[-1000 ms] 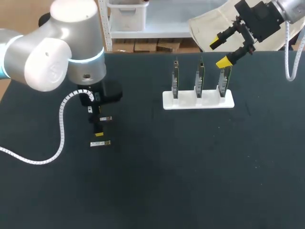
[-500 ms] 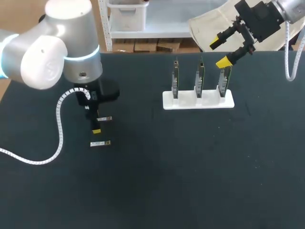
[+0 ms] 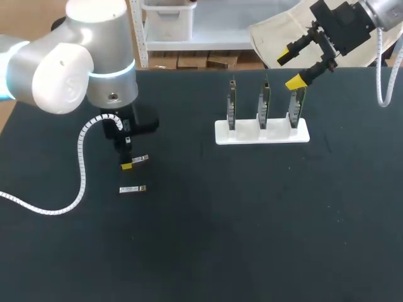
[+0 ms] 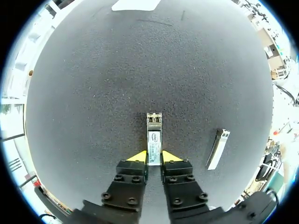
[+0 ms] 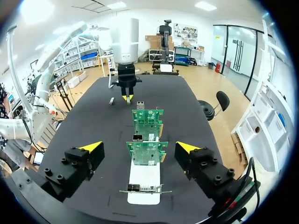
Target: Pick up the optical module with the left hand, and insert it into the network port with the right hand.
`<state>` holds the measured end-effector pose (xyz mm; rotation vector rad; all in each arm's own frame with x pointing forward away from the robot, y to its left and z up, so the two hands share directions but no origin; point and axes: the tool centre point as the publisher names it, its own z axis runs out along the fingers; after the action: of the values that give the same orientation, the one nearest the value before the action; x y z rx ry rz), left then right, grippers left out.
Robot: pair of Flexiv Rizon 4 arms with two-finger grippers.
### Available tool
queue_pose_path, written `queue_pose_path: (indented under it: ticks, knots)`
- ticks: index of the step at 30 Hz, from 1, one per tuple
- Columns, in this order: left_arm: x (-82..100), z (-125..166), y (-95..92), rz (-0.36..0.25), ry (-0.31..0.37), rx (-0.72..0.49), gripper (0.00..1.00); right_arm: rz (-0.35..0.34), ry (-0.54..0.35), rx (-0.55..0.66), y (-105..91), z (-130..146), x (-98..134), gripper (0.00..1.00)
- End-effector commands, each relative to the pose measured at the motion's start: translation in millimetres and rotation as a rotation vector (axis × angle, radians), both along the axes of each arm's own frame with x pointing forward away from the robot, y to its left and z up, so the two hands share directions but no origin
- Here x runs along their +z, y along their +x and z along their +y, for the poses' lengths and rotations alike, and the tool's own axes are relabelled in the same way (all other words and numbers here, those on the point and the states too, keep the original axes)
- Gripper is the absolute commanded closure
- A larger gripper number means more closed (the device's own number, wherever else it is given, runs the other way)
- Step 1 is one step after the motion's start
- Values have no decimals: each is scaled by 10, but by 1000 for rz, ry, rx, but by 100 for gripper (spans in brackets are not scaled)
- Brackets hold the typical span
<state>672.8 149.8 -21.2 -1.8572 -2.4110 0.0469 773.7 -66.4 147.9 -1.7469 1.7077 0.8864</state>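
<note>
A small silver optical module (image 4: 154,136) lies on the black table, lengthwise between my left gripper's (image 4: 154,157) yellow tips, which press on it from both sides; the gripper is shut on it. From above, that module (image 3: 140,159) sticks out to the right of the left gripper (image 3: 128,164). A second module (image 3: 133,189) (image 4: 217,148) lies just beside it. Three green circuit boards (image 3: 264,102) with network ports stand upright in a white holder (image 3: 262,134). My right gripper (image 3: 288,70) (image 5: 139,147) hangs open above and behind the boards (image 5: 146,151), holding nothing.
My left arm's white spiral cable (image 3: 80,165) hangs down to the table on the left. The holder (image 5: 144,179) sits at the back right of the black table.
The left gripper's fingers have come together onto the module. That module now sits slightly tilted. The right arm has not moved.
</note>
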Motion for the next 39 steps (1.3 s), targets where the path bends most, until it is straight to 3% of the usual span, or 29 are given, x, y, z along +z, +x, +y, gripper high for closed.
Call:
queue_pose_path:
  ticks: [1,5,9,22,25,39]
  knots:
    - [-67,-14,-25,-3,10,5,100,-3,1,-2,-12,0,-3,0]
    - [18,-18,-39,-25,-43,29,100,-3,1,-2,-12,0,-3,0]
    - [215,-52,-47,-76,-128,19,100,-3,1,-2,-12,0,-3,0]
    - [1107,-305,-23,-251,-456,-23,100,-3,1,-2,-12,0,-3,0]
    - [1268,-328,-37,-289,-476,-41,100,-3,1,-2,-12,0,-3,0]
    - [1268,-328,-37,-289,-476,-41,100,-3,1,-2,-12,0,-3,0]
